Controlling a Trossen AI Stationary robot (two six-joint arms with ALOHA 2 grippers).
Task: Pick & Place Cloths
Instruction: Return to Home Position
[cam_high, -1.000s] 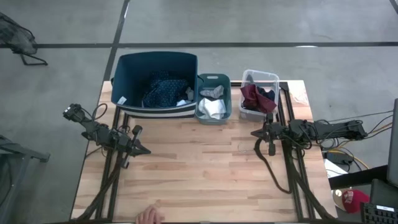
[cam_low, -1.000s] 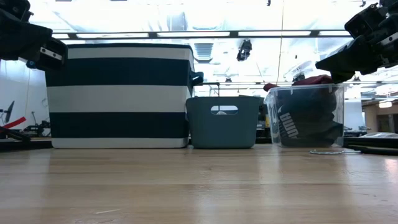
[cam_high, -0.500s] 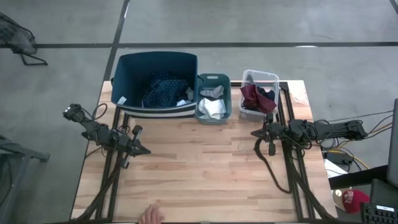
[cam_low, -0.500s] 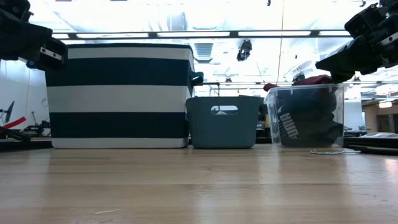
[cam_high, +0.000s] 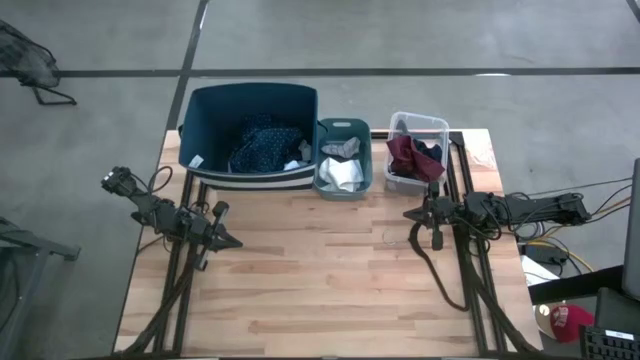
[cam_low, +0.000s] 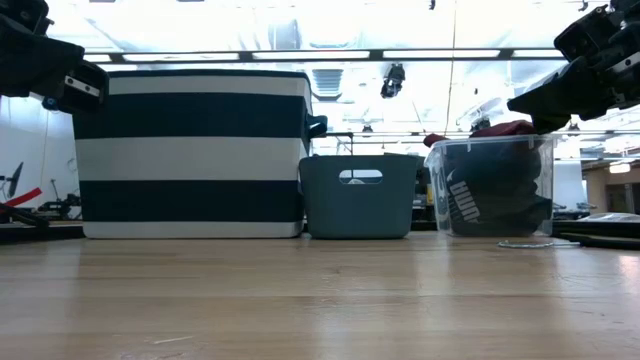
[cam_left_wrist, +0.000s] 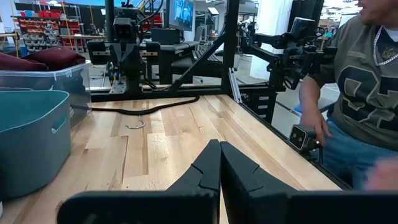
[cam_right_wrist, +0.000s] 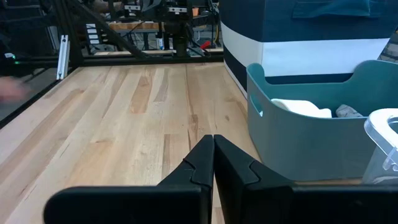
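The cloths lie in three bins along the table's far edge. A dark patterned cloth (cam_high: 262, 143) fills the large blue bin (cam_high: 200, 110). White and grey cloths (cam_high: 342, 172) sit in the small teal bin (cam_high: 362, 135). A maroon cloth (cam_high: 403, 154) and a dark navy one (cam_high: 430, 158) rest in the clear bin (cam_high: 420, 121). My left gripper (cam_high: 236, 241) is shut over the table's left side, and my right gripper (cam_high: 409, 213) is shut over the right side. Both are empty and well above the wood.
The bare wooden tabletop (cam_high: 320, 270) spreads between the two arms. A black clothes hanger lies on the wood near the right arm. A person (cam_left_wrist: 367, 93) stands beyond the table's near edge.
A person's hand that showed at the table's near edge has drawn back out of the high view. Both arms have kept still.
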